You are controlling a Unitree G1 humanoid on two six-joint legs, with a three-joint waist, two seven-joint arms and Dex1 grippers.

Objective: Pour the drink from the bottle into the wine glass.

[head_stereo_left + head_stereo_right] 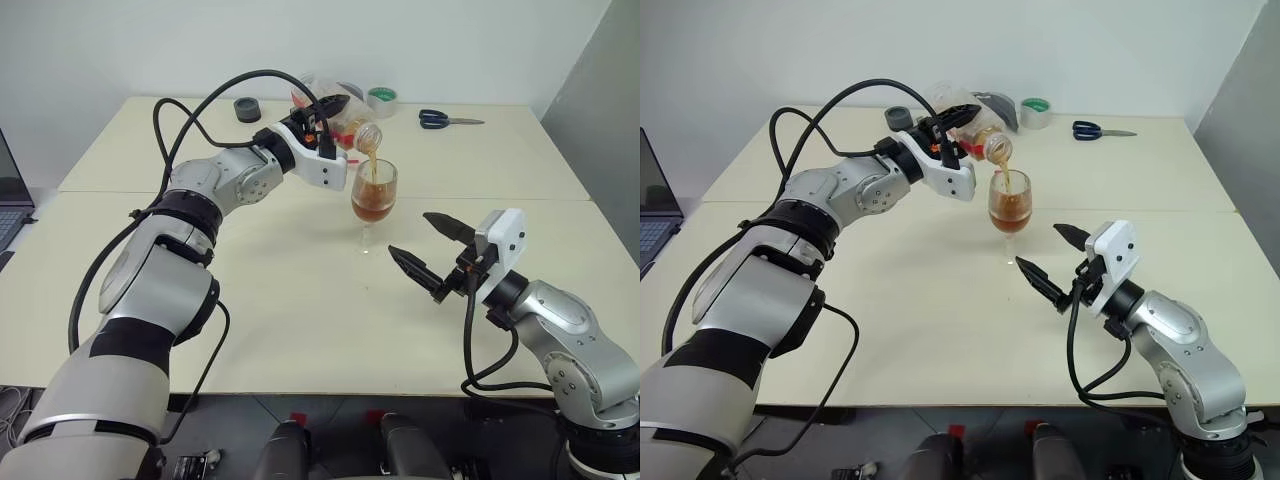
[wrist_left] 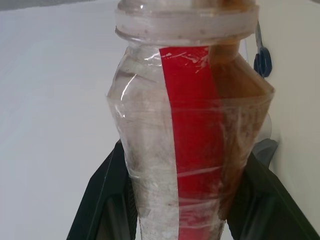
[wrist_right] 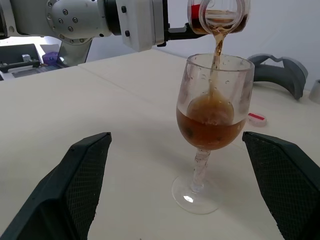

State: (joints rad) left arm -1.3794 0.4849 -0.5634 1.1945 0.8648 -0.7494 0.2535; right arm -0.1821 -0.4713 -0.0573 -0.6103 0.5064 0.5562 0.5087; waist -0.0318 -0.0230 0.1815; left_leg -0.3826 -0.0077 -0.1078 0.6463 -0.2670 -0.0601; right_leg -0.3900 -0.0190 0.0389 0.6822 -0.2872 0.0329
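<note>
My left gripper (image 1: pixel 322 112) is shut on the clear bottle (image 1: pixel 347 122), which is tilted with its open mouth over the wine glass (image 1: pixel 374 192). In the left wrist view the black fingers (image 2: pixel 102 197) press both sides of the bottle (image 2: pixel 187 135) and its red label. A thin stream of amber drink (image 3: pixel 218 46) falls into the wine glass (image 3: pixel 212 112), whose bowl is about half full. The glass stands upright on the table. My right gripper (image 1: pixel 410 233) is open just to the right of the stem, level with it and not touching it.
Blue-handled scissors (image 1: pixel 447 119), a green-and-white tape roll (image 1: pixel 382 99) and a dark grey roll (image 1: pixel 247 108) lie near the table's far edge. A small red-and-white cap (image 3: pixel 256 117) rests by the glass. A laptop (image 1: pixel 10 195) sits at the far left.
</note>
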